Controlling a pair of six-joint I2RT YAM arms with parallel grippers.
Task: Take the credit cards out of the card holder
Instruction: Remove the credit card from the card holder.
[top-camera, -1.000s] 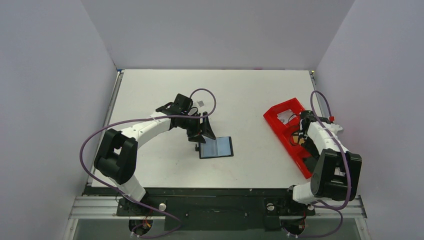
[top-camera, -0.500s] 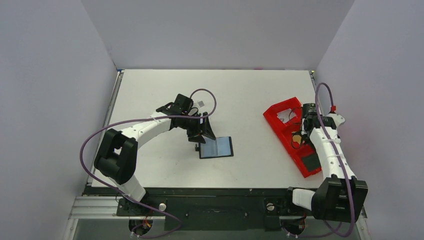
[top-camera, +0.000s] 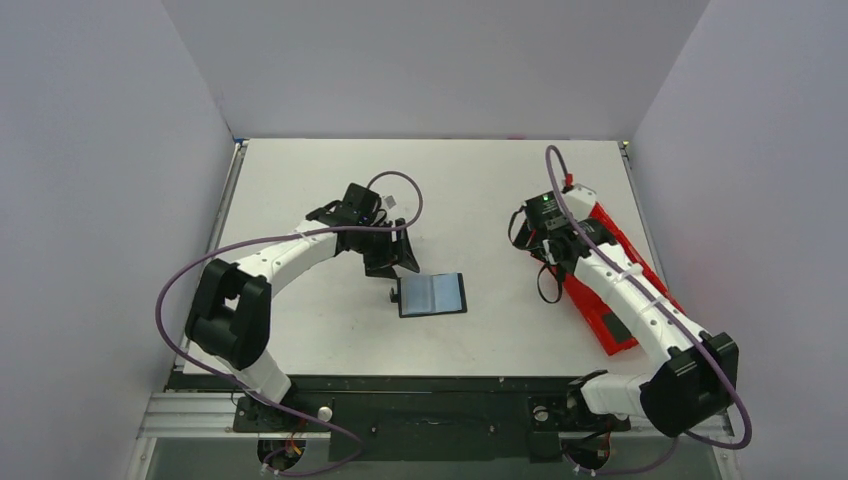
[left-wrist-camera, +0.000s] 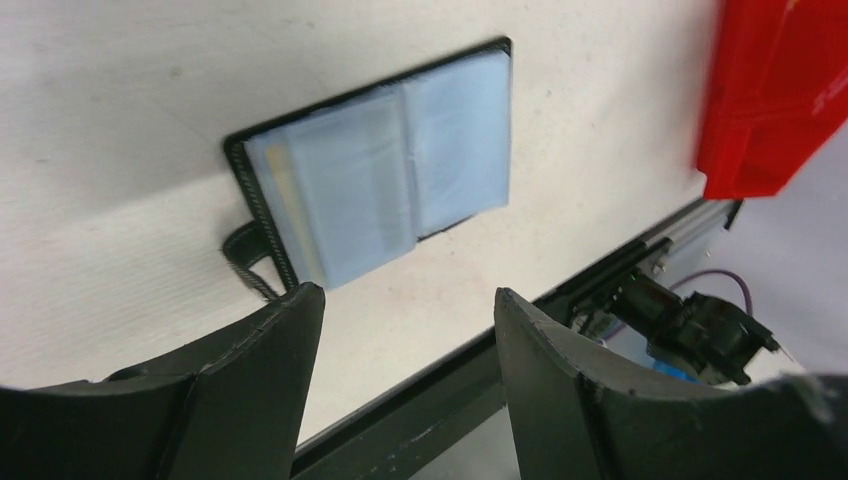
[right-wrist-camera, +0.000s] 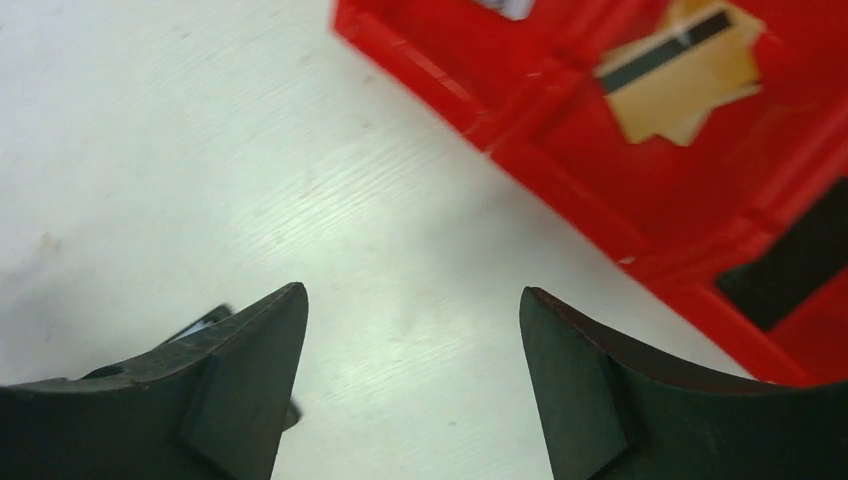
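Observation:
The card holder (top-camera: 432, 294) lies open on the table, its blue-grey inner face up (left-wrist-camera: 385, 185) and its black tab (left-wrist-camera: 250, 265) sticking out at one side. A yellowish card edge (left-wrist-camera: 283, 185) shows through one sleeve. My left gripper (top-camera: 390, 256) hovers just behind the holder's tab side, open and empty (left-wrist-camera: 405, 300). The right gripper (top-camera: 548, 258) hangs over bare table left of the red tray, open with nothing between its fingers (right-wrist-camera: 412, 295). A tan credit card (right-wrist-camera: 685, 70) with a black stripe lies in the tray.
The red compartment tray (top-camera: 612, 312) lies slanted at the right, partly under the right arm; its rim (right-wrist-camera: 560, 175) is close to the right gripper. A dark card (top-camera: 618, 325) lies in its near compartment. The table's front rail (left-wrist-camera: 560, 300) runs close by the holder.
The right arm has swung left from above the tray to over bare table, and its jaws have spread wider. The left gripper has drawn back slightly from the holder.

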